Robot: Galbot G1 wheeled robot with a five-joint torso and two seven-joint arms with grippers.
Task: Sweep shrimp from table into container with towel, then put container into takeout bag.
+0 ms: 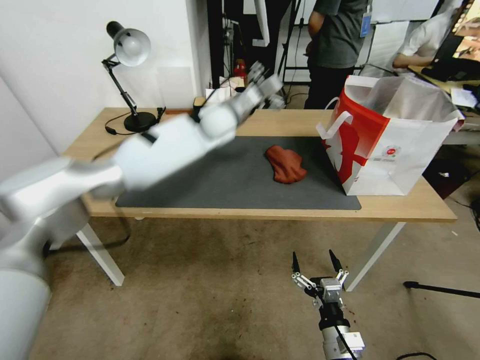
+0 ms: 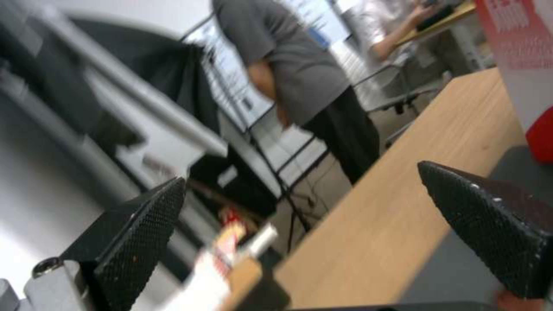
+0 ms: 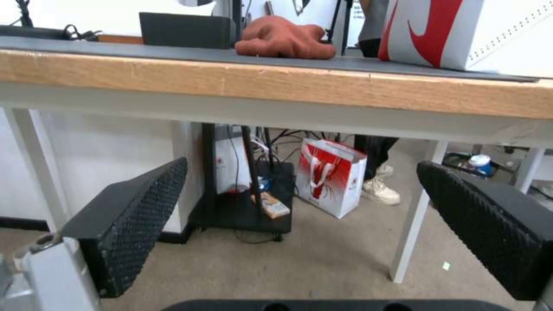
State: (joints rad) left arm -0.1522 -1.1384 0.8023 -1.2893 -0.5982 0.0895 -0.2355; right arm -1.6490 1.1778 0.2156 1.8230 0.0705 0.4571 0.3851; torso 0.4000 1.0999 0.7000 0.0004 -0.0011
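We see the table point(image 1: 410, 207), light wood on beige carpet, grey mat point(image 1: 225, 185) on top. Towel point(image 1: 286, 164) lies right of mid-mat; takeout bag point(image 1: 400, 150) stands at its right end. Left gripper point(image 2: 300, 224) hangs above the far edge, fingers apart, empty. Right gripper point(image 1: 317, 262) sits below the table edge, also spread. Desk lamp point(image 1: 127, 55) back left.

rust-red towel point(image 1: 285, 163); dark grey mat point(image 1: 225, 180); white takeout bag point(image 1: 395, 145), red panel; light wood table point(image 1: 415, 205).
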